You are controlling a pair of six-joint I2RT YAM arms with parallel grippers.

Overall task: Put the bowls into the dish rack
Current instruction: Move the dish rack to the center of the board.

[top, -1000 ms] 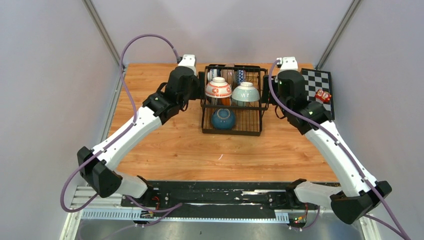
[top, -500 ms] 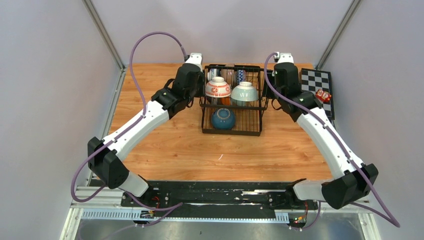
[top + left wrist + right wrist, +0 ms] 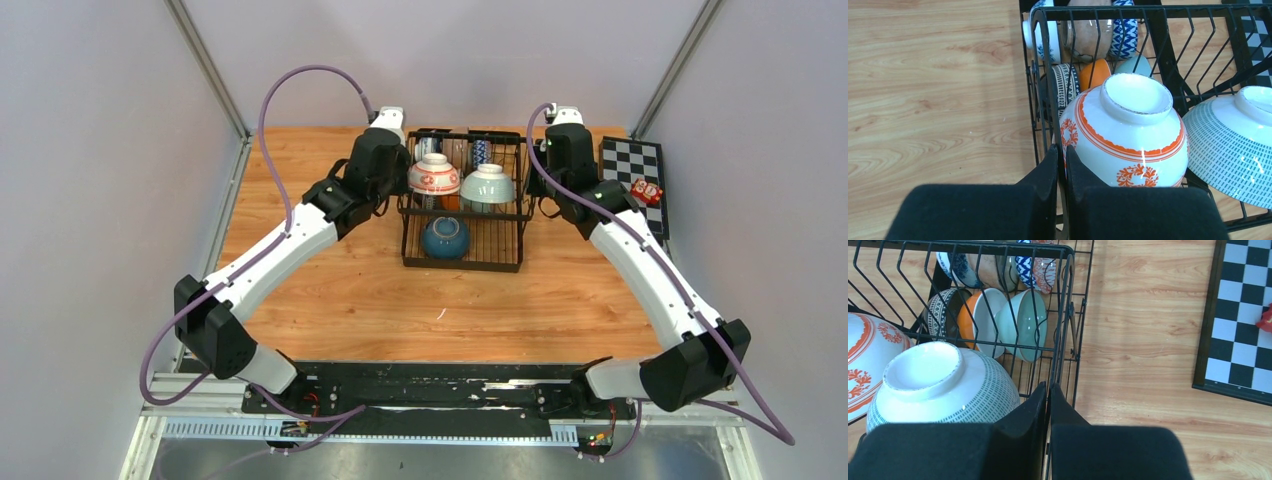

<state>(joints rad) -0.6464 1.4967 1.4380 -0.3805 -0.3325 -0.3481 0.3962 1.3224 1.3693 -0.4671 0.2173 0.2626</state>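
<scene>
The black wire dish rack [image 3: 463, 264] stands at the back middle of the table. In its raised basket a red-patterned bowl [image 3: 1128, 132] and a pale green speckled bowl [image 3: 943, 385] sit upside down. A dark blue bowl [image 3: 446, 237] rests on the base tray, and several more bowls [image 3: 998, 315] stand on edge at the rear. My left gripper [image 3: 1061, 156] is shut on the rack's left side wire, beside the red-patterned bowl. Over on the rack's right side, my right gripper [image 3: 1048, 390] is shut on a wire next to the green bowl.
A flat black-and-white checkered board [image 3: 632, 168] lies at the back right with a small red object [image 3: 646, 191] on it, close to the right arm. Bare wooden table [image 3: 440, 310] spreads in front of the rack. Grey walls enclose the back and sides.
Both arms have swung inward to the rack's sides. Both grippers, open a second ago, have shut on the rack's side wires.
</scene>
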